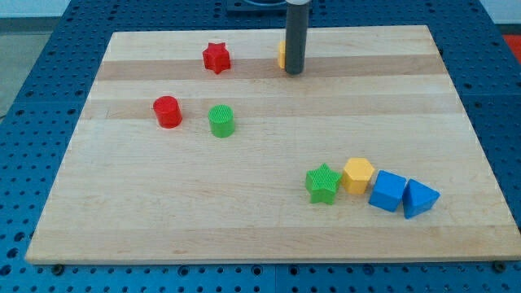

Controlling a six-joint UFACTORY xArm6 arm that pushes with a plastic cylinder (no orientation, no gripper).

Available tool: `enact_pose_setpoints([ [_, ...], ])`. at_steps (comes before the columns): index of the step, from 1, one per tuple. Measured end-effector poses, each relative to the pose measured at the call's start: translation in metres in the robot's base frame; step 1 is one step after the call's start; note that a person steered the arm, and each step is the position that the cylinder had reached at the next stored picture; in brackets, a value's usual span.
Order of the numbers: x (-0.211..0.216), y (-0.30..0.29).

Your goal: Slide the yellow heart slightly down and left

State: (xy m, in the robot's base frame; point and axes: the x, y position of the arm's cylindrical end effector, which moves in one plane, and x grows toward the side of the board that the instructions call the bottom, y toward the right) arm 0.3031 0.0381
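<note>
The yellow heart (pixel 281 54) is near the view's top centre of the wooden board, mostly hidden behind my rod; only a thin yellow sliver shows on the rod's left side. My tip (pixel 294 72) rests on the board right in front of the heart, at its lower right, seemingly touching it.
A red star (pixel 216 58) lies left of the heart. A red cylinder (pixel 167 111) and a green cylinder (pixel 221 120) sit at mid left. At lower right are a green star (pixel 323 182), a yellow hexagon (pixel 357 175), a blue cube (pixel 388 191) and a blue triangular block (pixel 419 198).
</note>
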Motion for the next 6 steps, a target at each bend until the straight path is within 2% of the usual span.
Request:
enact_pose_setpoints([
  [1, 0.017, 0.075],
  [2, -0.07, 0.063],
  [3, -0.092, -0.01],
  [4, -0.023, -0.013],
  [5, 0.007, 0.025],
  [6, 0.025, -0.002],
])
